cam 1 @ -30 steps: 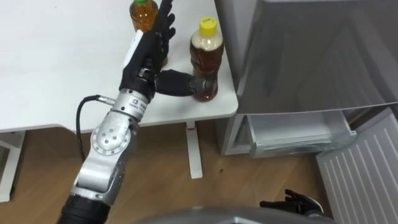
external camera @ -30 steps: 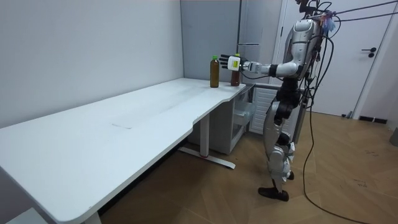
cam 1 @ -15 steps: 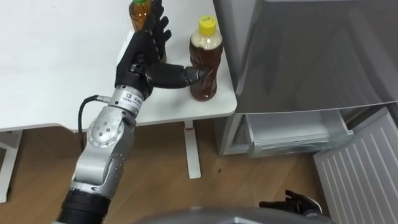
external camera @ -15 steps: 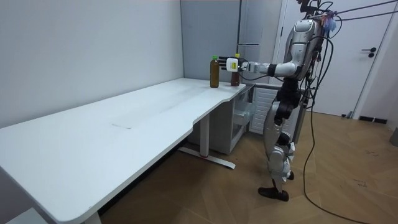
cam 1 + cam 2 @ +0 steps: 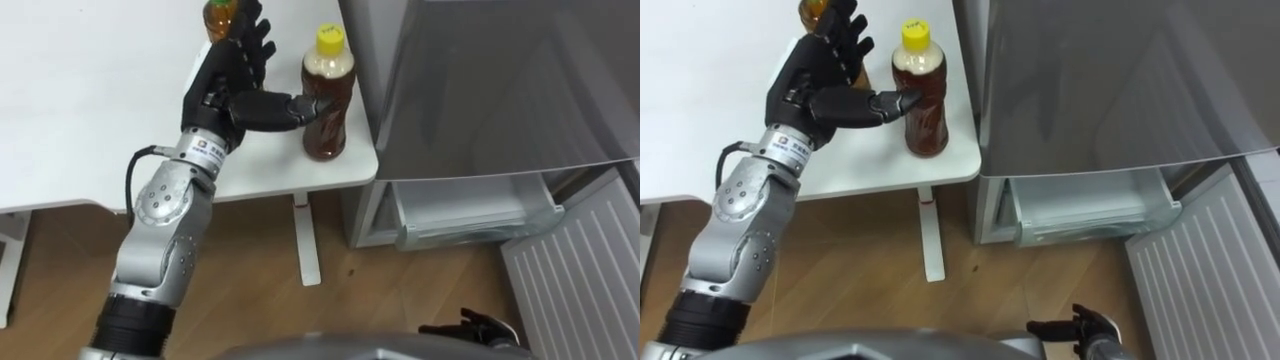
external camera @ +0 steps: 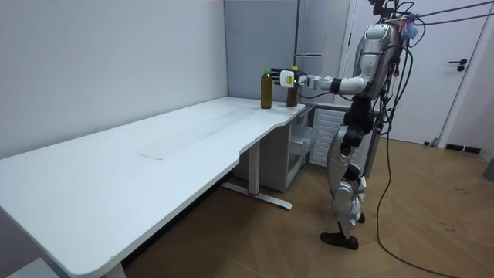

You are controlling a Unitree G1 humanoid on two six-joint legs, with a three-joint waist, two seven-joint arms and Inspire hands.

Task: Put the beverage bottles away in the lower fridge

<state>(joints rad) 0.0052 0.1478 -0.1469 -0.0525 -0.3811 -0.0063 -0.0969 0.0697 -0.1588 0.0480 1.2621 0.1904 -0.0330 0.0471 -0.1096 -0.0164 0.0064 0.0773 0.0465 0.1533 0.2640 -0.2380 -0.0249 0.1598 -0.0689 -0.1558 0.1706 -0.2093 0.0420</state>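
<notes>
1 green-capped bottle point(image 5: 218, 18) and 1 yellow-capped bottle point(image 5: 325, 130) stand on 1 table point(image 5: 80, 100), the open left robot hand point(image 5: 225, 90) touching the latter.

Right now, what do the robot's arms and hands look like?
The left arm is silver-grey with round joints; a black cable loops at its wrist. The left hand is black, with a white tag on its back. The right hand is black too.

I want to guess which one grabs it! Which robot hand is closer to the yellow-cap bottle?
Left. The left hand is right at the yellow-cap bottle, thumb against its side. The right hand is low down, away from it.
</notes>
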